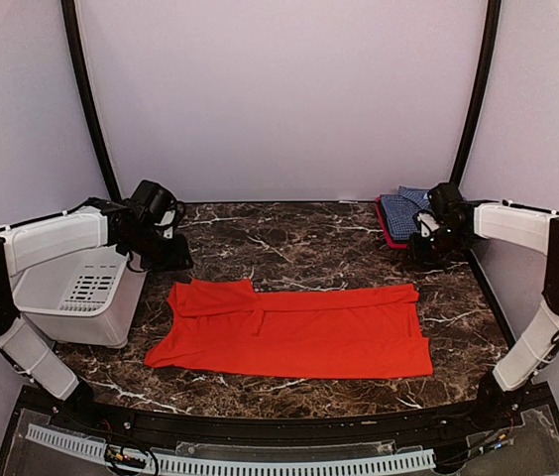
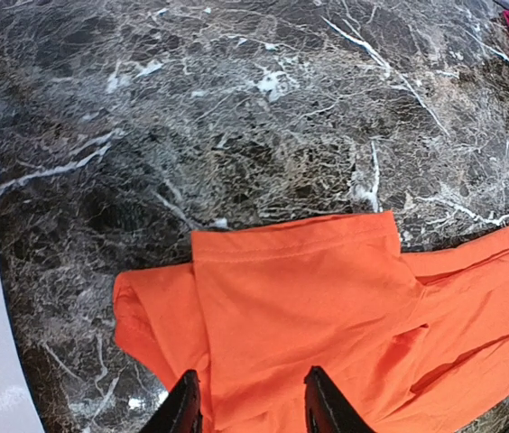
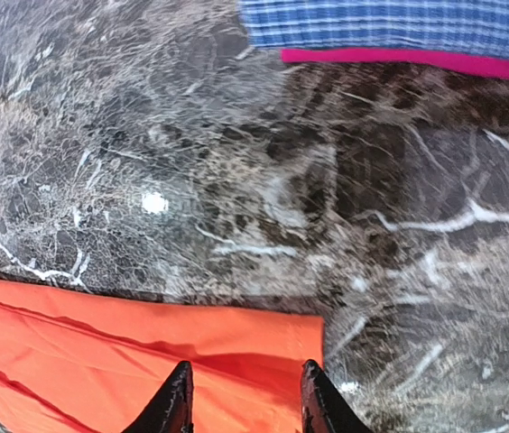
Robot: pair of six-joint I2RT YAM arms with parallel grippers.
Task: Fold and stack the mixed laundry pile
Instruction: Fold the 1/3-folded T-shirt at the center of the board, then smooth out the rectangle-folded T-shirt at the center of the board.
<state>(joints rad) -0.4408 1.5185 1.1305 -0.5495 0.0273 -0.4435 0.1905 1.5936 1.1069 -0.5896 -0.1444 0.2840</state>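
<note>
Top external view: plain orange-red cloth shirt (image 1: 294, 327) spread flat at centre of dark white-veined marble counter (image 1: 299, 243), long axis running 9 to 3 o'clock, a flap folded in over the body near the 9 o'clock end. Folded blue-and-white small-checked shirt (image 1: 405, 211) at 2 o'clock on the counter, stacked on a magenta-red cloth edge (image 1: 387, 234), well apart from the orange-red shirt. At 9 o'clock, white slotted plastic basket (image 1: 76, 293), near the orange-red shirt's end and under the left arm (image 1: 52, 243).

Left wrist view: left gripper (image 2: 253, 406) above the orange-red shirt's folded corner, black fingers (image 2: 182, 410) spread, nothing pinched, cloth visible through the gap. From above, sits at 10 o'clock off that shirt, clear of it.

Right wrist view: right gripper (image 3: 244, 397) over the shirt's opposite corner, fingers (image 3: 175, 401) likewise spread and holding nothing; checked shirt and magenta-red edge at 12 o'clock of that view. From above, sits at 2 o'clock off the orange-red shirt, just beside the checked shirt; touching or not, cannot tell.
</note>
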